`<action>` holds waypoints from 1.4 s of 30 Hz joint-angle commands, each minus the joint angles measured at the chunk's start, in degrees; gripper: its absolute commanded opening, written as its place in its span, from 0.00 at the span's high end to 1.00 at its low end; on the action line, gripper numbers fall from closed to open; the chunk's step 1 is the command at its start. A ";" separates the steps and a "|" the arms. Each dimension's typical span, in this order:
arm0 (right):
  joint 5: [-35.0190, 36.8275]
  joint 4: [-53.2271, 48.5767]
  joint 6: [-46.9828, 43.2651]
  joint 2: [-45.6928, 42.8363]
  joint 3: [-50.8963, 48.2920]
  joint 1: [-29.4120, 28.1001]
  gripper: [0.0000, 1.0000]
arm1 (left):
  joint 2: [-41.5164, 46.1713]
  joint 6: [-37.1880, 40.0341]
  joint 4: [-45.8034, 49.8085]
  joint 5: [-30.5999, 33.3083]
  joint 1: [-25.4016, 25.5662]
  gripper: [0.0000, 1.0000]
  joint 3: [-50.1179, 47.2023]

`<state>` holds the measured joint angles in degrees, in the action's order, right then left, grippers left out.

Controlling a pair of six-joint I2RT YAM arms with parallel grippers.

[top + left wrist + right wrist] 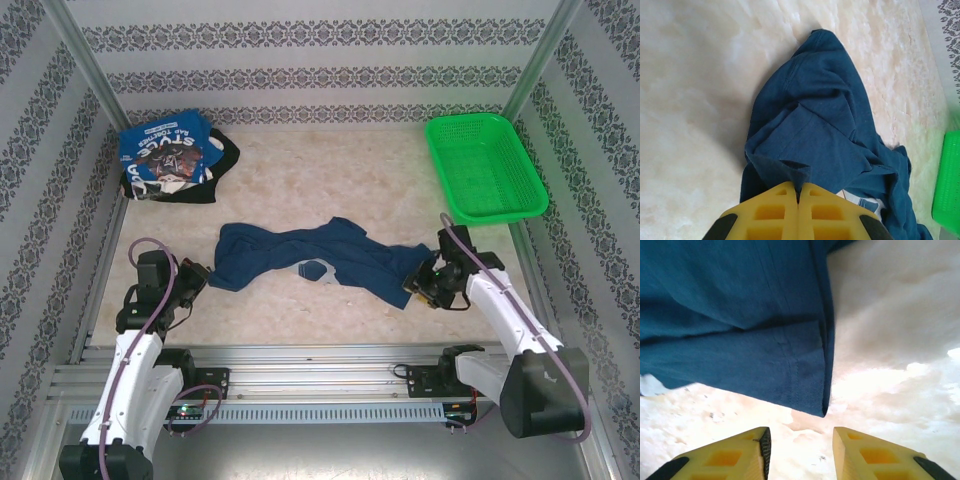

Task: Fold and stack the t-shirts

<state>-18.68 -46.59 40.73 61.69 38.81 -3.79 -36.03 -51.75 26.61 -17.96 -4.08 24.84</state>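
The limp, light navy blue cloth t-shirt (300, 255), pinched at an edge by the left gripper (798, 194), likely wants the empty, half-parted right gripper (800, 436) on its stitched hem corner (816, 399).

- counter (300, 160) is a pale marble-look slab, pretty evenly lit
- wallpaper (320, 50) with grey ornate bands at 9, 12 and 3 o'clock
- metal post (88, 70) at 11 o'clock, another post (545, 55) at 1

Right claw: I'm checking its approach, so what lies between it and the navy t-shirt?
Just bare table, in the right wrist view; the open right claw faces the hem of the navy t-shirt.
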 commanded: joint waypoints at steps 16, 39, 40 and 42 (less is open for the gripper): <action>-14.55 8.50 16.97 10.09 0.35 4.24 0.63 | -0.62 1.90 -3.56 -3.07 1.00 1.00 -0.07; -12.14 16.89 16.62 17.06 -6.06 7.26 0.65 | -1.94 3.22 -3.98 -2.27 1.00 1.00 1.60; -11.87 17.60 16.68 17.36 -6.27 7.22 0.66 | -1.94 3.21 -3.87 -2.30 1.00 1.00 1.70; -11.41 18.24 16.75 17.96 -6.25 7.23 0.70 | -1.89 3.37 -3.61 -2.09 1.00 1.00 1.94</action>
<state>-31.75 -29.78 58.17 78.91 32.82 2.90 -38.30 -49.76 23.92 -20.51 -3.70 24.88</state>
